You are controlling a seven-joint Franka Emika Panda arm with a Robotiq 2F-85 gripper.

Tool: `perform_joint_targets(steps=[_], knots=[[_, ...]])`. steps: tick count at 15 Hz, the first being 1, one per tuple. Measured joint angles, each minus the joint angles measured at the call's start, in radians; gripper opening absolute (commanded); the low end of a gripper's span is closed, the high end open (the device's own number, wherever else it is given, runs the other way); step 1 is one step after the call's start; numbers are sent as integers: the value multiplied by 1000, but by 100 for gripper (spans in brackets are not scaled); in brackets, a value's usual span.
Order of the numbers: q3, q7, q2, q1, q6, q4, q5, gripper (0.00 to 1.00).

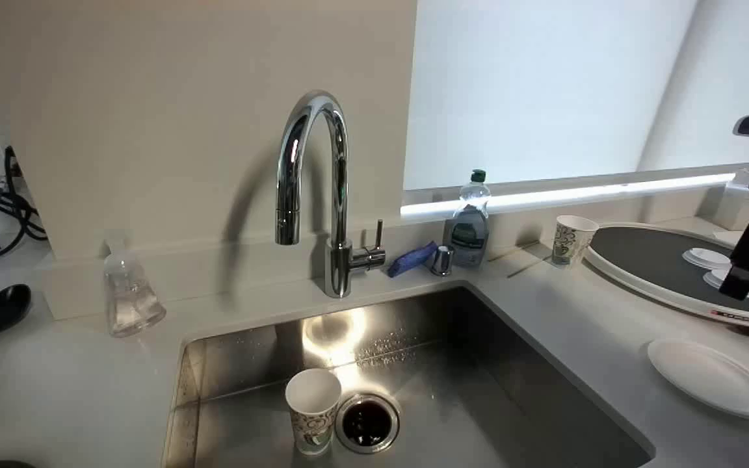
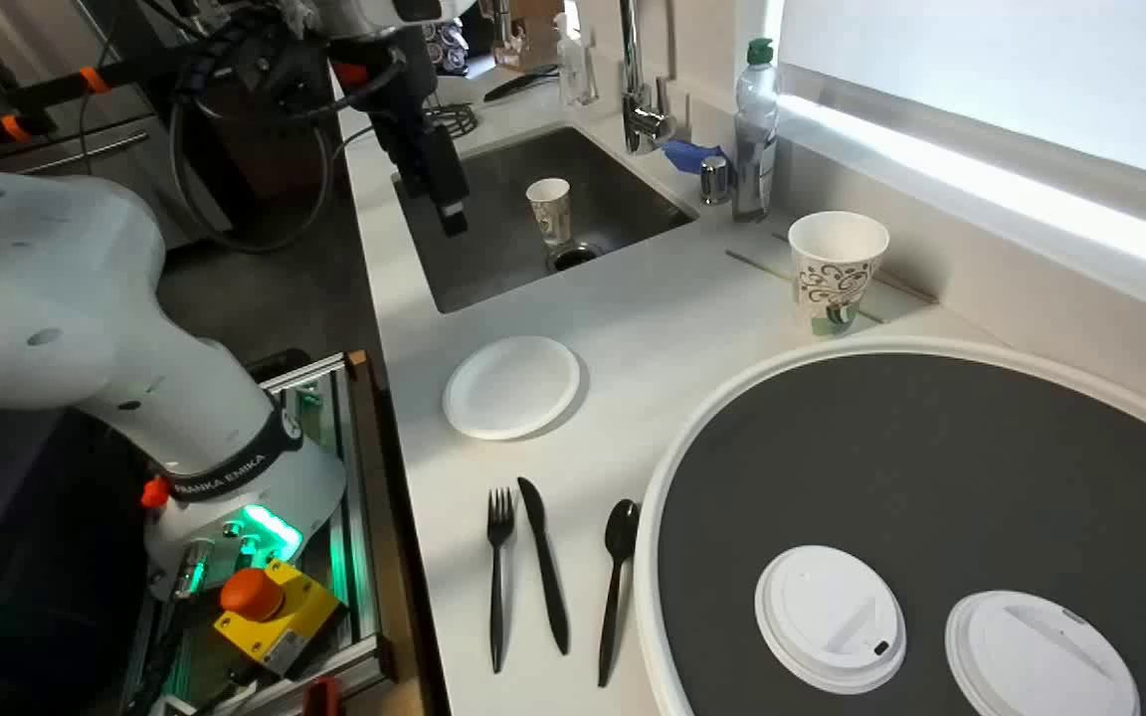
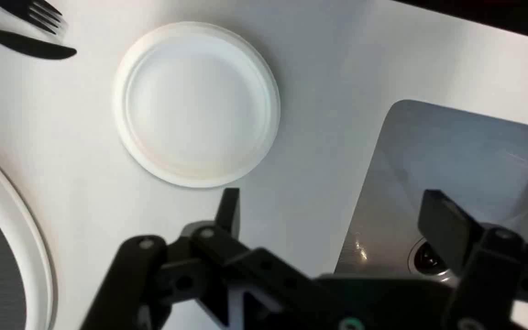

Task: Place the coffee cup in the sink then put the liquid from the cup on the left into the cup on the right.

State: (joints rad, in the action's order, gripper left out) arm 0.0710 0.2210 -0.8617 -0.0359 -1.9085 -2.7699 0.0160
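A patterned white paper cup [image 1: 313, 416] [image 2: 550, 211] stands upright in the steel sink [image 1: 498, 396] [image 2: 493, 179], right beside the round drain [image 1: 367, 422]. Another cup of the same pattern [image 1: 573, 240] [image 2: 837, 273] is upright on the counter, near the wall and the dark round board. Liquid cannot be made out in either cup. My gripper [image 3: 331, 196] is spread wide, with only counter and sink visible between its fingers [image 3: 447, 224]. In an exterior view the gripper [image 2: 451, 214] hangs in the air near the sink's edge, apart from both cups.
A white plate [image 2: 513, 388] lies between sink and board [image 2: 891, 447]. Two white lids [image 2: 832, 617] rest on the board. Black cutlery [image 2: 543, 567] lies beside it. The tall tap [image 1: 342, 182] rises behind the sink; a soap bottle [image 1: 470, 224] and blue cloth [image 1: 412, 259] are nearby.
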Motion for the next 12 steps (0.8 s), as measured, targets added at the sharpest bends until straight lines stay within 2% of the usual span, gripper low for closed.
perform_joint_targets(steps=[9, 12], knots=[[-1, 0, 13, -3, 0, -17, 4, 100], [-32, 3, 41, -70, -27, 15, 51, 100]])
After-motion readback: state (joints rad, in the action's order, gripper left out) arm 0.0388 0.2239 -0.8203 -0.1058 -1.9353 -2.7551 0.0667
